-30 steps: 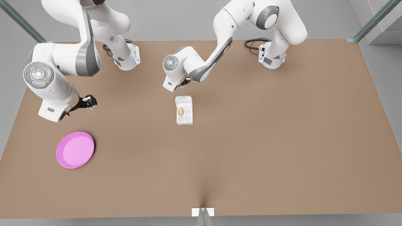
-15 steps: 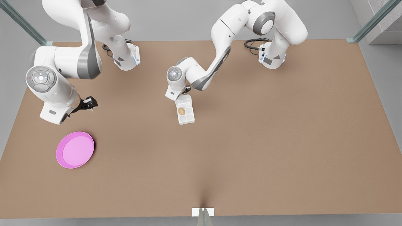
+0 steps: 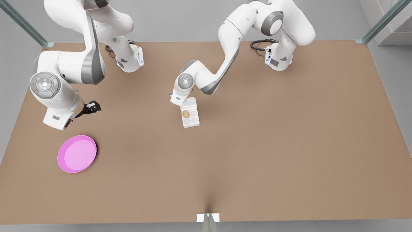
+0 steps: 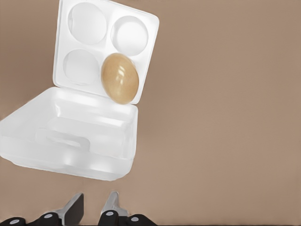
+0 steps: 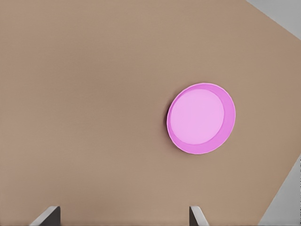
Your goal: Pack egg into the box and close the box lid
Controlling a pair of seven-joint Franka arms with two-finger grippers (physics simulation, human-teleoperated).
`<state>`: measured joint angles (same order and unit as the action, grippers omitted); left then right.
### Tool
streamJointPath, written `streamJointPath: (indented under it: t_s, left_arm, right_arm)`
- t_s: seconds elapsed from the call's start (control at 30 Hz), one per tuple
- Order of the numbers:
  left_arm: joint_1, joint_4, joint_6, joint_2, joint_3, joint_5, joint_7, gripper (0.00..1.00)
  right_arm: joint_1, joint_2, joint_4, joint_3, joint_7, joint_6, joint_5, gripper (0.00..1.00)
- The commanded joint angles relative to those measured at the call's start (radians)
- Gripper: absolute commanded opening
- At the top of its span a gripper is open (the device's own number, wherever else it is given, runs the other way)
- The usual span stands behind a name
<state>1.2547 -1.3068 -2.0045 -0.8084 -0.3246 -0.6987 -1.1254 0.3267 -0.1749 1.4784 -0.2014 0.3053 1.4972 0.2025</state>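
The white box [image 3: 190,121] [image 4: 107,47] lies near the table's middle with its cups facing up. The tan egg [image 3: 185,114] [image 4: 120,77] sits in the cup next to the hinge, on the front view's left. The box lid [image 3: 189,103] [image 4: 70,136] is raised partway from the table, tilted. My left gripper [image 4: 92,209] is just behind the lid's outer edge, slightly open, holding nothing; in the front view its wrist covers the lid's far corner. My right gripper [image 3: 94,106] [image 5: 122,216] waits open above the table, on the front view's left.
A round pink plate [image 3: 77,154] [image 5: 201,118] lies on the table near the right gripper, toward the front edge. Both arm bases stand along the table's far edge. The brown table stretches wide around the box.
The left arm has come down and forward to the lid's far edge. The lid has tipped up from flat and the box has turned slightly. The right arm drifted a little.
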Motion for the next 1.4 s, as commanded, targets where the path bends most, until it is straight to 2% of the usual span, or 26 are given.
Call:
streamJointPath:
  t_s: [0.0,0.2,0.53,1.37]
  left_arm:
    - [0.002,0.003,0.039,0.0,-0.002,0.375,-0.017,0.21]
    - [0.028,0.003,0.041,0.003,-0.001,0.433,-0.005,0.21]
    - [-0.05,-0.005,0.112,0.005,-0.031,0.516,0.09,0.21]
    - [0.003,0.0,0.164,-0.018,-0.027,0.544,0.032,0.21]
  right_arm:
    - [0.0,0.0,0.0,0.0,0.0,0.0,0.0,1.0]
    - [0.002,-0.012,0.0,0.0,0.0,0.0,0.0,1.0]
    - [0.028,-0.021,0.0,0.03,0.043,-0.064,0.009,1.0]
    - [0.026,-0.063,0.003,0.03,0.041,-0.074,0.021,1.0]
